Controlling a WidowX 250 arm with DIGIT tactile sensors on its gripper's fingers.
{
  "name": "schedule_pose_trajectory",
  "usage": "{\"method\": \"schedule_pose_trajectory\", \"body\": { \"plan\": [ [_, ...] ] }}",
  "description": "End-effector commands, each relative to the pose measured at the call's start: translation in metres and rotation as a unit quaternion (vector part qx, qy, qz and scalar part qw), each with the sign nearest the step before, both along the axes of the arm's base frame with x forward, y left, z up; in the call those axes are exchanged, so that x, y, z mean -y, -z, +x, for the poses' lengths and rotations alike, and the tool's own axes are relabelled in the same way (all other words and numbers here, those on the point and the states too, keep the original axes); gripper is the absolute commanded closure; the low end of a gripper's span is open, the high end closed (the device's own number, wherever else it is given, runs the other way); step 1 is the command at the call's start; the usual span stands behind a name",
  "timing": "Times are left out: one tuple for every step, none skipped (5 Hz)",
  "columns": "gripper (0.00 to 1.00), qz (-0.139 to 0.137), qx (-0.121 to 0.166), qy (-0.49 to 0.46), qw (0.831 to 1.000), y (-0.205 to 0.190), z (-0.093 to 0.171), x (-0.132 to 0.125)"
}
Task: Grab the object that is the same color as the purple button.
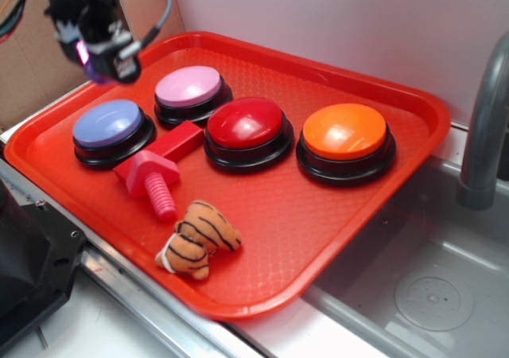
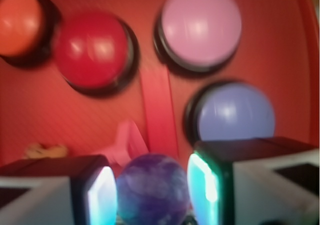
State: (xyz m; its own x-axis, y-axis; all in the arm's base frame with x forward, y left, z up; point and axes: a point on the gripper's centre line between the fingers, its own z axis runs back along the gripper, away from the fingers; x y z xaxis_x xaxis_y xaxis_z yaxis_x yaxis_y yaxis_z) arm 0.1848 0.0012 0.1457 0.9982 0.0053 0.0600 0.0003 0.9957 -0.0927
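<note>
My gripper (image 1: pixel 103 64) hangs above the far left corner of the red tray (image 1: pixel 374 207), over the blue-violet button (image 1: pixel 107 123). In the wrist view the gripper (image 2: pixel 152 182) is shut on the small dark purple ball with pale speckles (image 2: pixel 150 197). The ball sits between the two glowing pads (image 2: pixel 102 197), lifted off the tray. In the exterior view the ball is mostly hidden by the fingers. The blue-violet button also shows in the wrist view (image 2: pixel 235 112), just beyond the right finger.
On the tray stand a pink-lilac button (image 1: pixel 188 86), a red button (image 1: pixel 245 123) and an orange button (image 1: pixel 345 131). A pink plastic screw (image 1: pixel 155 175) and a striped plush tiger (image 1: pixel 197 239) lie near the front edge. A grey faucet (image 1: pixel 485 119) and a sink are at the right.
</note>
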Motion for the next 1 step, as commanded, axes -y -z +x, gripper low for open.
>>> {"method": "schedule_pose_trajectory", "body": {
  "plan": [
    [1.00,0.047,0.016,0.043,0.998,-0.0281,0.0117,0.0086]
  ]
}}
